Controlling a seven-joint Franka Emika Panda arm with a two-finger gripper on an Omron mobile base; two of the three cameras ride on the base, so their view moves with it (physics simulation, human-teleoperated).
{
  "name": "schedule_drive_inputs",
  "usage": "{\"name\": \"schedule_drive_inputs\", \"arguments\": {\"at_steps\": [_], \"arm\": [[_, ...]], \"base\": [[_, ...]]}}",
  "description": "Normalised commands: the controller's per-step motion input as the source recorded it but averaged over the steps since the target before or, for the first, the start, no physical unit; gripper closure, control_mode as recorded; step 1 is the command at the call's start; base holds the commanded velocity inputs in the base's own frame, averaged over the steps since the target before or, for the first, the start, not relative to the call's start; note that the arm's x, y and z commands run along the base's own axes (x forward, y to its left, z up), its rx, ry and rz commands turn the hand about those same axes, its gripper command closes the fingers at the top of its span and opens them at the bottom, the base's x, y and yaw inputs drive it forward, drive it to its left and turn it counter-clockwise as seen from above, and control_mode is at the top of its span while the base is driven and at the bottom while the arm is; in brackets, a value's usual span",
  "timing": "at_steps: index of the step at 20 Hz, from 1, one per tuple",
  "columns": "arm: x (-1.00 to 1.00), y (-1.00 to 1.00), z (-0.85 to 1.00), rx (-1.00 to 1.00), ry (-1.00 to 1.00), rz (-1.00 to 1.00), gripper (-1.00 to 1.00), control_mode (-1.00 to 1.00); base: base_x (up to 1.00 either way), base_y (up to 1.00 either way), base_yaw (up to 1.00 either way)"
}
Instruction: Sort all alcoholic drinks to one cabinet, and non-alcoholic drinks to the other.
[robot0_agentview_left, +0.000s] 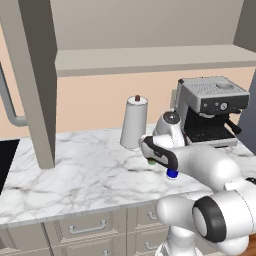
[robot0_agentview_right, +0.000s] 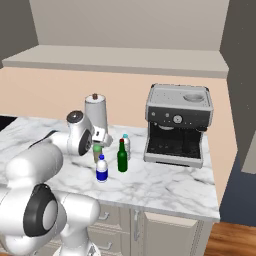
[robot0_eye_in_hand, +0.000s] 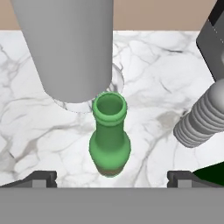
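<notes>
The two-finger gripper (robot0_eye_in_hand: 112, 177) hangs above the paler olive-green long-necked glass bottle (robot0_eye_in_hand: 109, 136), jaws spread wide to either side of it and holding nothing. This bottle (robot0_agentview_right: 97, 152) stands upright on the white marble counter (robot0_agentview_right: 165, 182), just in front of the tall grey paper-towel roll (robot0_agentview_right: 96, 114). Near it stand the stubby white plastic bottle with blue label and cap (robot0_agentview_right: 102, 169), the slim dark green glass bottle (robot0_agentview_right: 122, 157) and, just behind that, the clear bottle with a pale teal cap (robot0_agentview_right: 126, 145). The grey-and-black espresso machine (robot0_agentview_right: 177, 125) sits at the counter's right end. The white arm (robot0_agentview_left: 200, 165) reaches over the counter.
</notes>
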Motion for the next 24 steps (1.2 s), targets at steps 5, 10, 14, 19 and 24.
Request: {"name": "schedule_drive_inputs", "arguments": {"at_steps": [5,10,14,19,24], "arm": [[0.11,0.00,-0.10,0.00,-0.01,0.00,-1.00,-1.00],[0.10,0.00,-0.09,0.00,-0.02,0.00,-1.00,-1.00],[0.10,0.00,-0.05,0.00,-0.01,0.00,-1.00,-1.00],[0.12,0.02,-0.07,0.00,0.00,0.00,-1.00,-1.00],[0.13,0.02,-0.06,0.00,0.00,0.00,-1.00,-1.00]], "base": [[0.00,0.00,0.00],[0.00,0.00,0.00],[0.00,0.00,0.00],[0.00,0.00,0.00],[0.00,0.00,0.00]]}}
